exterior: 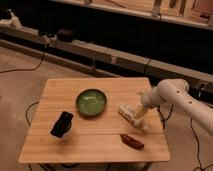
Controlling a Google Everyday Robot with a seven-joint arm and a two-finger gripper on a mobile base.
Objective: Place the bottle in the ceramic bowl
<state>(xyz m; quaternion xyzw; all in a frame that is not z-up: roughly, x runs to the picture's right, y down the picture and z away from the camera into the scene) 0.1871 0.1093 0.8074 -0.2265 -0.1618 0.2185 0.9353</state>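
Only the one camera view to go on. The bottle is lying flat on the tabletop, just right of the green bowl. Its long axis runs diagonally, from the end near the bowl out toward the front-right. My tool sits over the half of the bottle farther from the bowl, reaching in from the right. It's spread, not pinching anything. My guess: grab across that diagonal, then carry it left to the bowl.
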